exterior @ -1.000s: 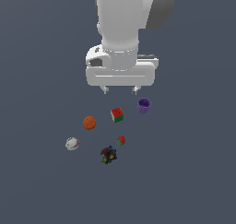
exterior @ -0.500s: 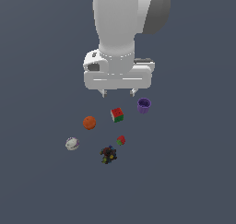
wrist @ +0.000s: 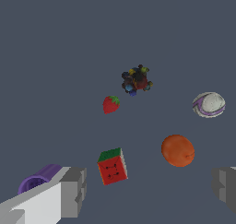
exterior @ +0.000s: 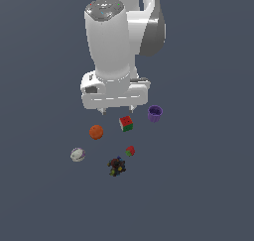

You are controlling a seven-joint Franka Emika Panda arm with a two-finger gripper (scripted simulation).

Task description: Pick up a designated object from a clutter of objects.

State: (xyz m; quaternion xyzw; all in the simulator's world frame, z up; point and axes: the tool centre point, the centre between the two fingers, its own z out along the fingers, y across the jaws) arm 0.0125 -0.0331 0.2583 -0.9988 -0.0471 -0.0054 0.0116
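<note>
Pincer wide apart above orange ball, unobstructed.

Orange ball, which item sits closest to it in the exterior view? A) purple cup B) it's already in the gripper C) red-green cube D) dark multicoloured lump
C: in the exterior view the orange ball lies on the floor, free of the open gripper above it, and the red-green cube is its nearest neighbour; the purple cup and dark multicoloured lump sit farther off.
</note>
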